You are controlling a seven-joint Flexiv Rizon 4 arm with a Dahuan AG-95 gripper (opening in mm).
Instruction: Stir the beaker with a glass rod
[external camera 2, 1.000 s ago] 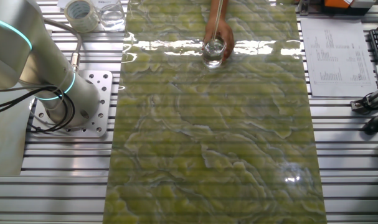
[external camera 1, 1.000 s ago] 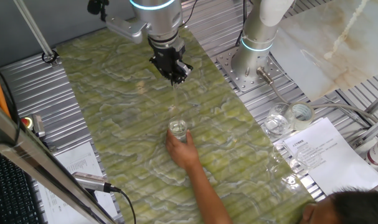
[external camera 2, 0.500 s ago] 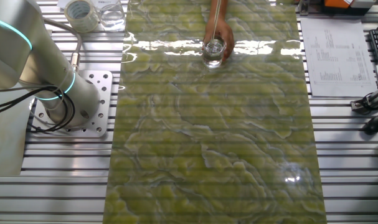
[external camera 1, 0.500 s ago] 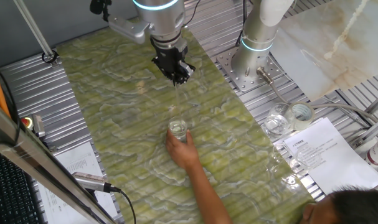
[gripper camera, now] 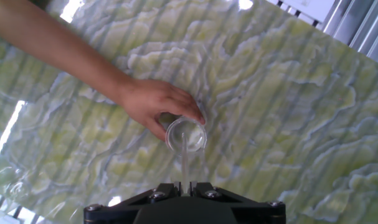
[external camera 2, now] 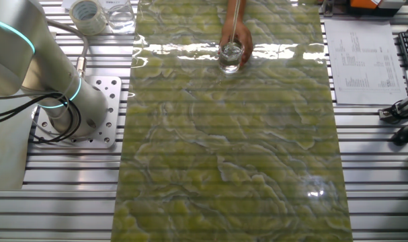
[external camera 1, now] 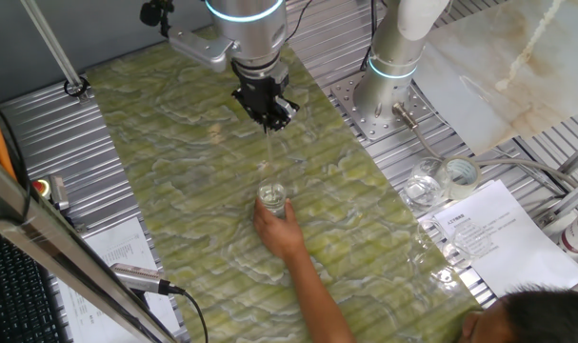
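Two opposed overheads; hand view straight down

Green marbled mat [external camera 1: 174, 162] on ribbed metal table [external camera 2: 69, 195] — glare streaks, printed sheets [external camera 1: 488, 238]

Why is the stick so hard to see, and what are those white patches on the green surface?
The glass rod is transparent: a pale streak in the hand view, a faint line in one fixed view. The white patches are lamp glare on the glossy mat, strongest beside the beaker in the other fixed view. The person's hand stays sharp.
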